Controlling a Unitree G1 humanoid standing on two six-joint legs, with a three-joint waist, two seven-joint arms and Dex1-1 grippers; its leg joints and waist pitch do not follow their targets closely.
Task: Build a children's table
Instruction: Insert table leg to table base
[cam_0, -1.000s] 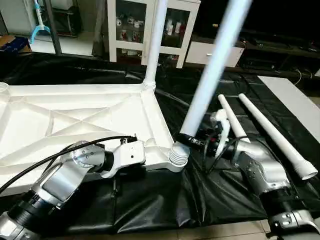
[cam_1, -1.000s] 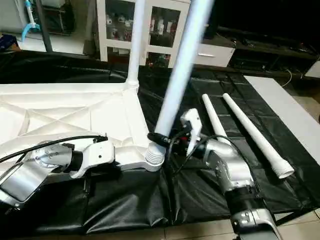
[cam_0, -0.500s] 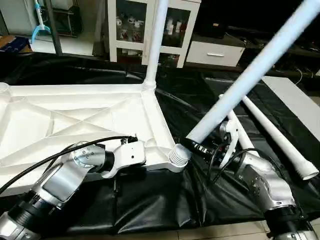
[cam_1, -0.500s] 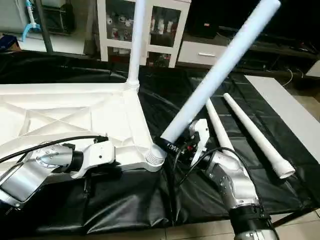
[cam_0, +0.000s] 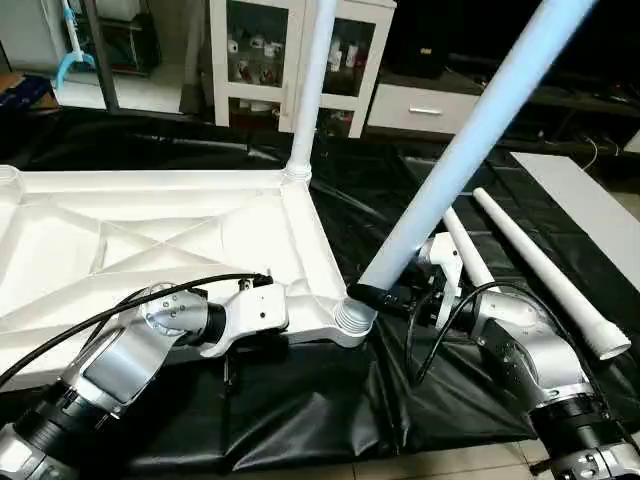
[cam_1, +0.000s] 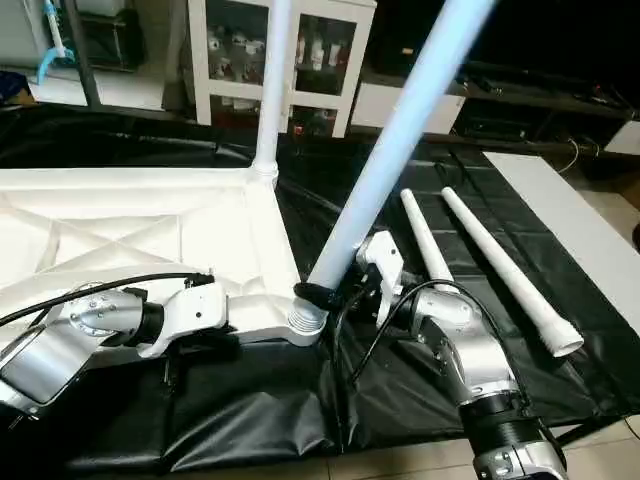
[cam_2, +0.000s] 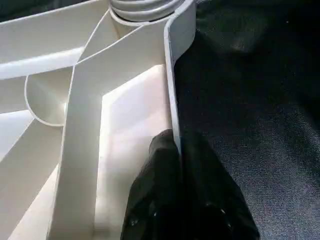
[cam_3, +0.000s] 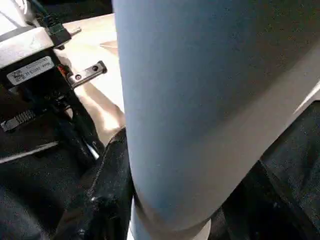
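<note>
Currently our right end effector (cam_0: 385, 296) pinches the tilted leg (cam_0: 455, 158) near its threaded end, poised over the near corner socket (cam_0: 351, 318); its axis leans up-right, needs uprighting. Left end effector (cam_2: 172, 150) is pressed together, clamping the top's (cam_0: 150, 240) rim.

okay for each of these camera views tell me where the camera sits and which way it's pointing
Left and right eye views: on the head, looking forward and down at the upside-down table top; both silver forearms show.
Left wrist view: along the left gripper, shut on the top's rim.
Right wrist view: along the right gripper, around the tilted leg.
All share the corner socket.
</note>
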